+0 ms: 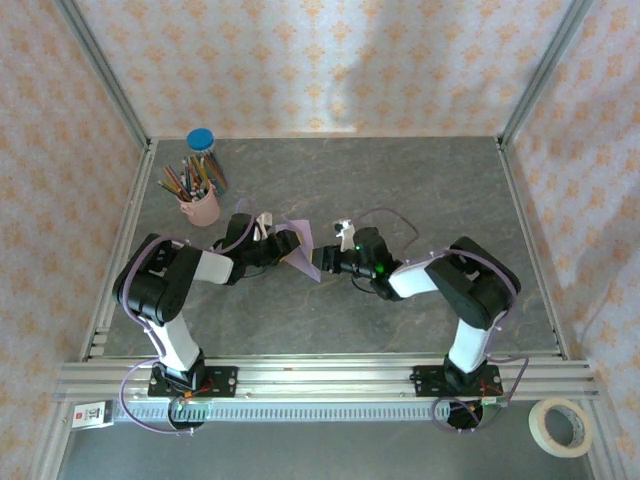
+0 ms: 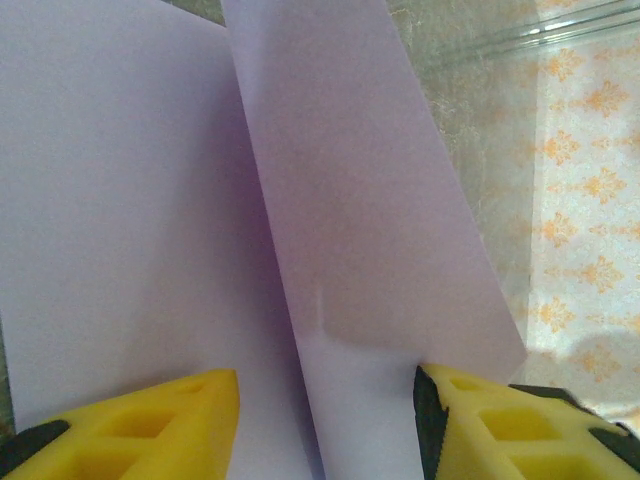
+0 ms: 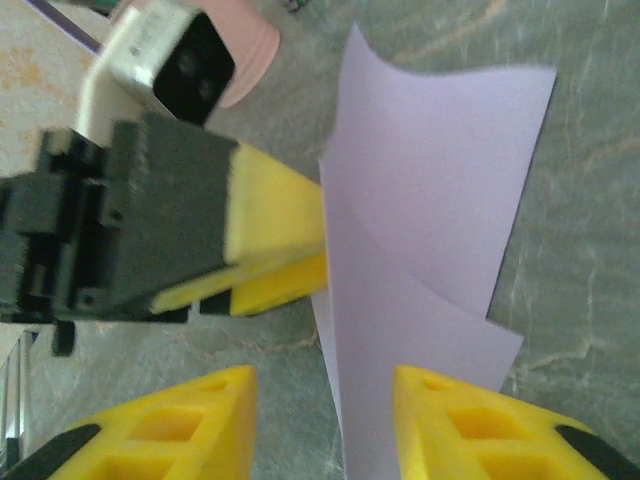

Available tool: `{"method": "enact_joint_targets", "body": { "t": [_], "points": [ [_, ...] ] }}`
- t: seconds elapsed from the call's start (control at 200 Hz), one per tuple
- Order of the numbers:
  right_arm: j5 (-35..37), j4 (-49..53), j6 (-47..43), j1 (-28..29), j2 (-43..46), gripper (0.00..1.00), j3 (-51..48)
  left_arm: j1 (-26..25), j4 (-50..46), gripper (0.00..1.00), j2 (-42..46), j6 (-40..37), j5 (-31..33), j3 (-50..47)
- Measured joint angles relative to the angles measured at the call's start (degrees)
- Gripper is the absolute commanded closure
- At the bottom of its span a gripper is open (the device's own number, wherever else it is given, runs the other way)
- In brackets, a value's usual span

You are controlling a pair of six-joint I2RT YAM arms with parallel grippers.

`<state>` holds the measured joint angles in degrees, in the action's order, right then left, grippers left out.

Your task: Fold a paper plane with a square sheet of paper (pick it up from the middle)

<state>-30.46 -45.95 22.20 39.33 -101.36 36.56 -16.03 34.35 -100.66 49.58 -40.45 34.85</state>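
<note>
From above, we see the square sheet of paper (image 1: 300, 242), partly folded over, near the middle of the table (image 1: 420, 190). The left gripper (image 1: 278, 240) meets it from 9 o'clock and the right gripper (image 1: 322, 262) from about 4 o'clock. The pink pencil cup (image 1: 201, 207) stands off at 10 o'clock from the sheet. At this range we cannot tell how wide either pair of fingers stands.

In the left wrist view, the left gripper (image 2: 325, 430) has its yellow fingers (image 2: 150, 425) well apart, at 7 and 5 o'clock of the frame. The sheet (image 2: 350, 200) runs up out of the gap toward 12 o'clock, a folded flap lying over a wider layer. The flap's edge touches the 5 o'clock finger, but the fingers do not close on it.

In the right wrist view, the right gripper (image 3: 325, 430) is part-open, fingers (image 3: 470, 425) at 7 and 5 o'clock. The sheet (image 3: 430, 180) rises from the gap toward 1 o'clock, nearer the 5 o'clock finger, unclamped. The left gripper (image 3: 300, 250) comes in from 9 o'clock, its tips touching the sheet's left edge, with the cup (image 3: 250, 55) at 11 o'clock.
</note>
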Motion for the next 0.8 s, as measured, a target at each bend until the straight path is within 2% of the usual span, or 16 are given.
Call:
{"method": "enact_joint_targets", "body": {
  "t": [0.21,0.54,0.801],
  "points": [
    [5.68,7.30,-2.93,1.84,1.44,0.58,2.16,0.00,-0.04,0.47,0.00,-0.02,0.00,0.04],
    [16.02,22.86,-4.96,7.04,-1.66,0.59,12.57,0.00,-0.09,0.46,0.00,0.00,0.00,0.15],
    [18.32,28.65,-5.14,7.26,-4.26,0.68,15.23,-0.02,-0.35,0.46,-0.09,0.00,0.02,0.37]
  ]
}}
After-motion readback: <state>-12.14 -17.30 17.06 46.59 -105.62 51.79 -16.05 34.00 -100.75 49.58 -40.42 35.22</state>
